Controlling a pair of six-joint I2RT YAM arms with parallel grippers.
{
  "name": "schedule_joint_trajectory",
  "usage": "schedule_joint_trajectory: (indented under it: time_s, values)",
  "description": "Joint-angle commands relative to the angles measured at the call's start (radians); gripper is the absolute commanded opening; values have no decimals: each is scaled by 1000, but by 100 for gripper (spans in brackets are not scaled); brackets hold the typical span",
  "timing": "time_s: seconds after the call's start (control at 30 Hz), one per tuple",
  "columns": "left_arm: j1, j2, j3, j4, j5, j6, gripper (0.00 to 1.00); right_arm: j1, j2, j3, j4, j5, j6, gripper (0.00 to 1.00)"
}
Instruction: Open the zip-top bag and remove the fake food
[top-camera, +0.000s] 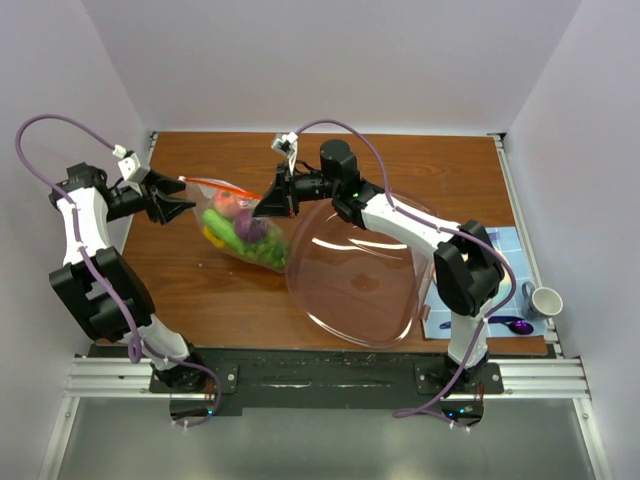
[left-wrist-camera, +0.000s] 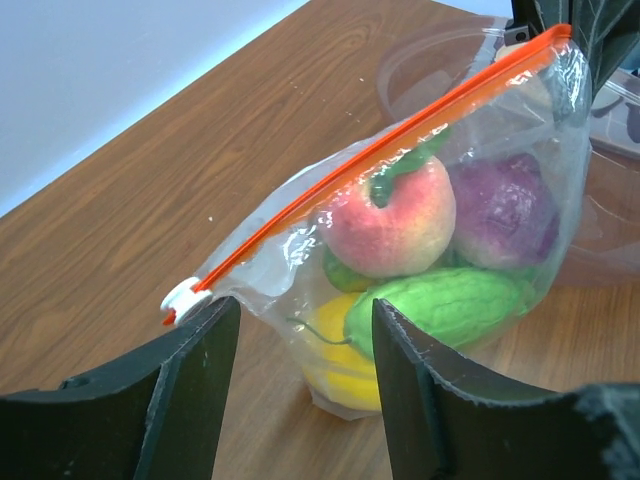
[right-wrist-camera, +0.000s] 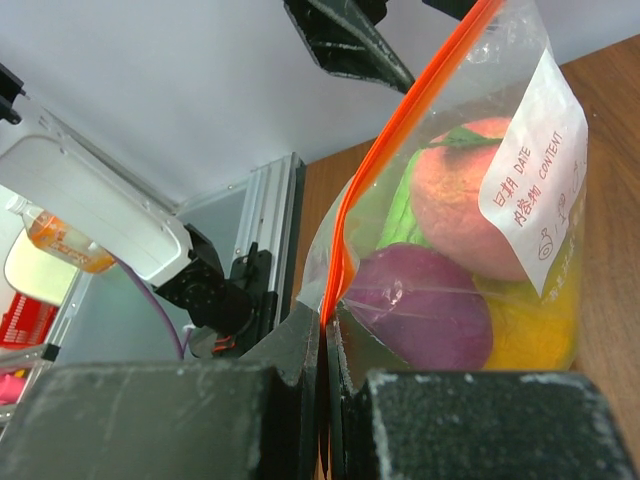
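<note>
The zip-top bag (top-camera: 240, 222) is clear and crinkly with a red-orange zip strip (left-wrist-camera: 380, 150), and it hangs just above the table. It holds the fake food: a pink-red peach (left-wrist-camera: 392, 222), a purple piece (left-wrist-camera: 505, 212), a green gourd (left-wrist-camera: 445, 305) and a yellow piece (left-wrist-camera: 335, 355). My right gripper (top-camera: 272, 200) is shut on the strip's right end (right-wrist-camera: 345, 270). My left gripper (top-camera: 180, 205) is open at the bag's left end, its jaws near the bag's upper corner, with the white slider (left-wrist-camera: 185, 297) just above its left finger.
A large clear pinkish bowl (top-camera: 355, 265) lies on the wooden table right of the bag, under the right arm. A blue mat (top-camera: 490, 285), a purple spoon (top-camera: 515, 323) and a white cup (top-camera: 545, 300) sit at the right edge.
</note>
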Motion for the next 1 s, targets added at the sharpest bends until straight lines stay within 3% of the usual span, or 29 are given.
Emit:
schedule_joint_trajectory:
  time_s: [0.0, 0.13, 0.17, 0.2, 0.53, 0.73, 0.9, 0.97]
  values:
    - [-14, -49, -39, 51, 246, -12, 62, 7, -42, 14, 62, -35, 11, 0]
    - [-15, -6, -14, -14, 246, 61, 73, 16, -47, 6, 61, -40, 9, 0]
    - [-14, 11, 13, -60, 246, 168, 75, 18, -48, 3, 61, -41, 9, 0]
    - [-14, 46, 23, -117, 246, 185, 76, 21, -48, 1, 61, -44, 8, 0]
    - [-29, 108, 58, -110, 246, 204, 78, 39, -67, 1, 56, -55, 11, 0]
    - [-35, 71, 57, -102, 245, 180, 43, 42, -64, -3, 55, -52, 11, 0]
    - [-35, 60, 46, -100, 246, 124, 43, 44, -56, 11, 59, -52, 19, 0]
    - [-35, 37, 20, -73, 245, 126, 21, 42, -51, 18, 52, -53, 19, 0]
